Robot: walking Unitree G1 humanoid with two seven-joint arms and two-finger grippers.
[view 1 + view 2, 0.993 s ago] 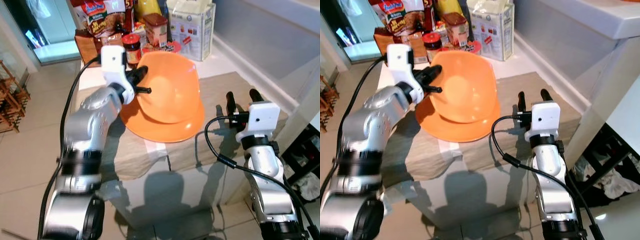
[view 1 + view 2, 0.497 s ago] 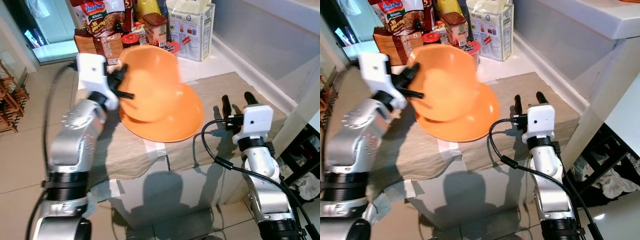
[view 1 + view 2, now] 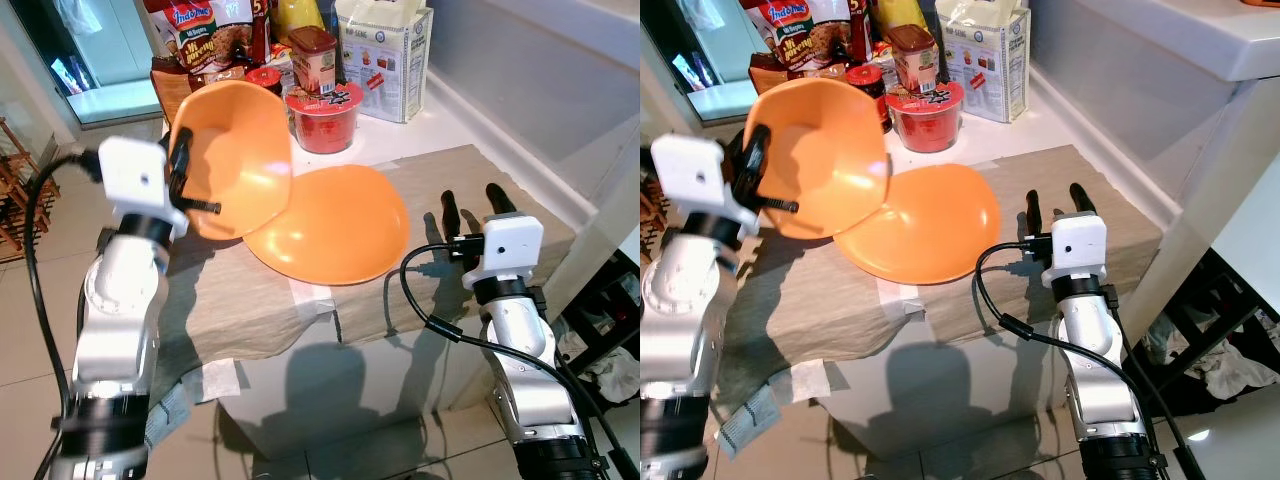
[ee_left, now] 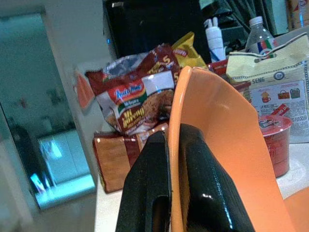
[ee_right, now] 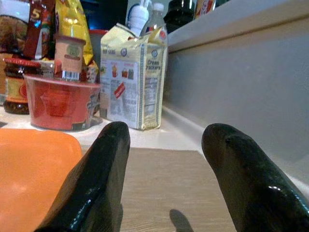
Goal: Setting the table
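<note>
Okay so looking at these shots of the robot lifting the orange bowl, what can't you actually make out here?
- Table surface behind the orange bowl: hidden by the tilted bowl, head views.
- Groceries behind the noodle packet: cut off by the top edge.
- Label print on the white carton: too small, right wrist view.
- Left gripper inner finger: behind the bowl's rim.

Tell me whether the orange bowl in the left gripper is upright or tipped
Tipped. The orange bowl is held on edge, its hollow facing sideways, rim pinched by the left gripper above the orange plate.

The left arm is raised and bent, its left gripper (image 3: pixel 187 180) clamped on the rim of a tilted orange bowl (image 3: pixel 235 150). The right arm reaches forward, its right gripper (image 3: pixel 471 207) spread, fingers pointing forward and holding nothing.
</note>
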